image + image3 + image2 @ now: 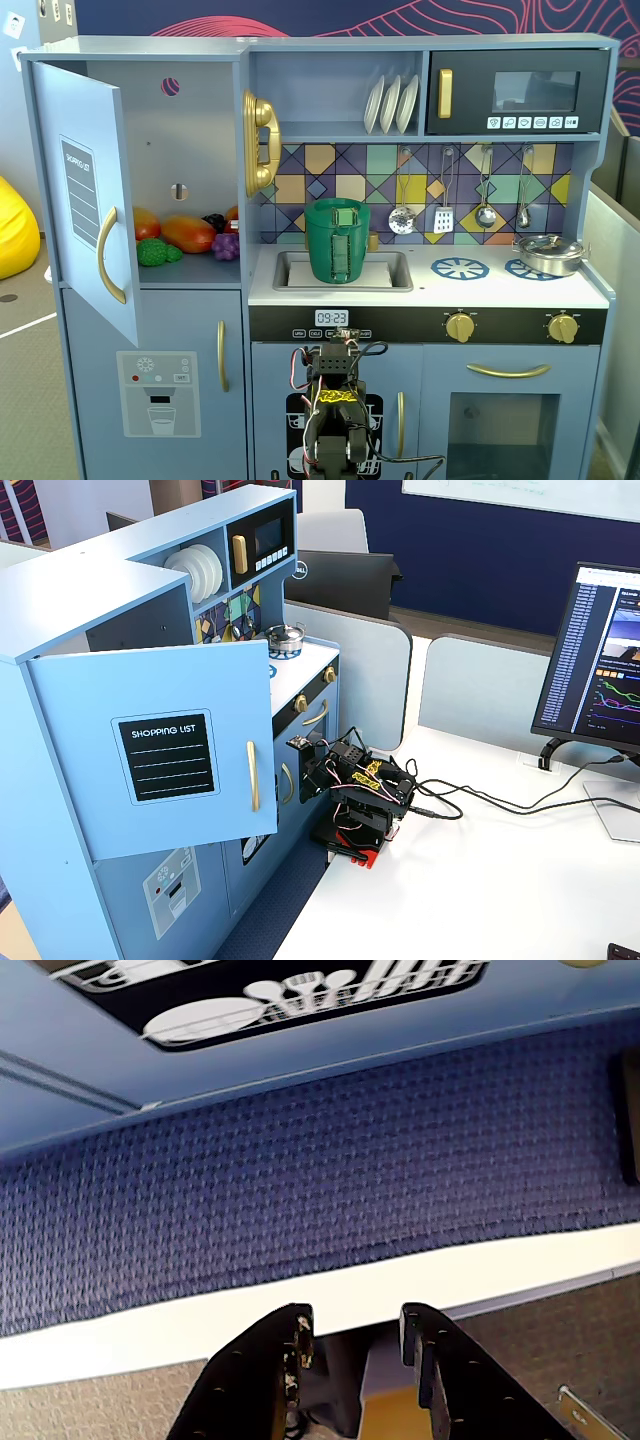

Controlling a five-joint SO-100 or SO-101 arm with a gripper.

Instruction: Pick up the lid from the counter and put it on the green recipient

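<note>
The green recipient [338, 243] stands upright in the sink of the toy kitchen, its ribbed strap handle facing the camera. No separate lid shows on the counter. The pot's top has a wider green band, and I cannot tell whether that is the lid. My arm [335, 420] is folded low in front of the kitchen's lower doors, well below the counter; it also shows on the white table [365, 798]. In the wrist view my gripper [355, 1318] is open and empty, over the table edge and blue carpet.
A silver pot [548, 252] sits on the right blue burner. The cupboard door [85, 200] hangs open at the left, with toy food [185, 235] on the shelf behind it. Utensils [443, 215] hang behind the counter. Cables [470, 802] and a monitor [600, 660] are on the table.
</note>
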